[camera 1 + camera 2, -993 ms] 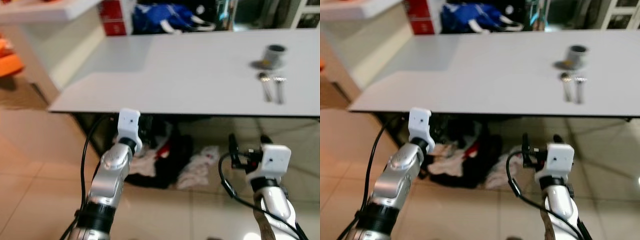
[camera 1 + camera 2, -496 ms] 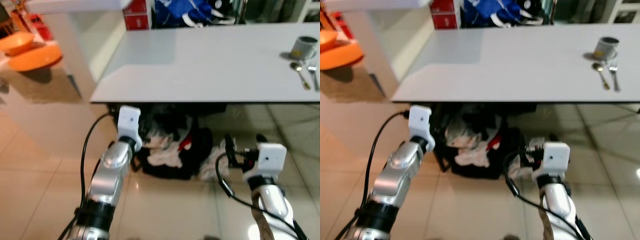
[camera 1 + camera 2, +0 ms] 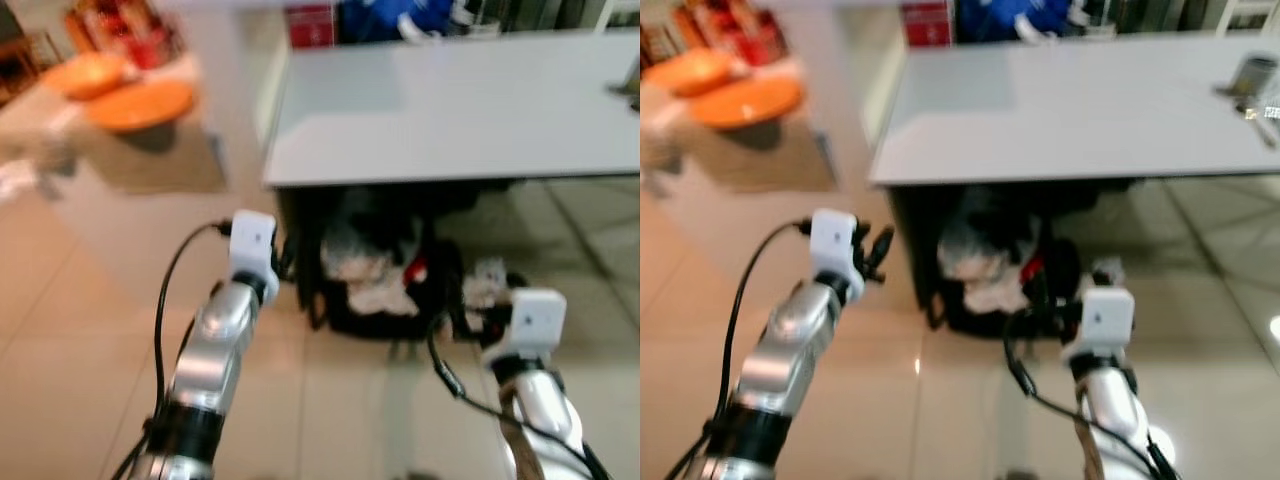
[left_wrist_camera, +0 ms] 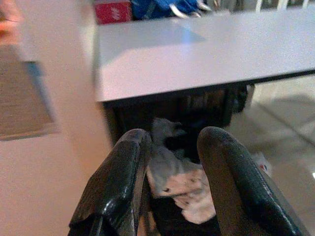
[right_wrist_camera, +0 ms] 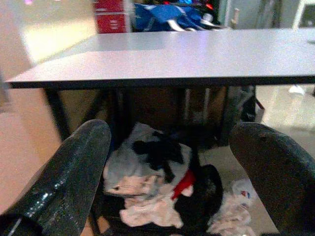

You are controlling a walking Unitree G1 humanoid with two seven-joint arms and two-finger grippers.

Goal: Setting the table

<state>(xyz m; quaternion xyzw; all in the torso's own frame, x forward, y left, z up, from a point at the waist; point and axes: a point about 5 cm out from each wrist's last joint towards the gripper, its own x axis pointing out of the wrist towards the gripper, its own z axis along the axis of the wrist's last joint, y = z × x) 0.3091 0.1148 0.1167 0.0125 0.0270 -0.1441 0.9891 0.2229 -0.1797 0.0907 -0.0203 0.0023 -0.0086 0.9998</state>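
Holding the left pincer (image 4: pixel 172 137) at about table-top height, fingers a little apart with nothing between them. Carries the right pincer (image 5: pixel 170 132) at much the same height, fingers spread wide and likewise empty. Faces a heap of clothes (image 3: pixel 370 270) stuffed under the grey table (image 3: pixel 450 110), just ahead of both pincers. Looks, by judgement, to be mid-turn between two places, not yet reaching for anything. Finds the orange plate (image 3: pixel 140 103) and an orange bowl (image 3: pixel 90 72) on a side table (image 3: pixel 130 170) ahead and off to the left, blurred, well apart from either pincer and higher than both. Puts the left arm on the nearer side for those dishes; no long axis to line up with on a round plate, so probably calls for a rim grasp from the near edge. Leaves the cup (image 3: pixel 1252 72) and the cutlery (image 3: pixel 1262 108) at the far right of the grey table, cutlery lengthwise away from the robot, closer to the right arm. Compared with half a second ago, shows the whole view swung leftward: cup and cutlery slid toward the right border, orange dishes drawn further into frame. Reads as the camera turning, not the things moving. Keeps both arms in the same carried pose.
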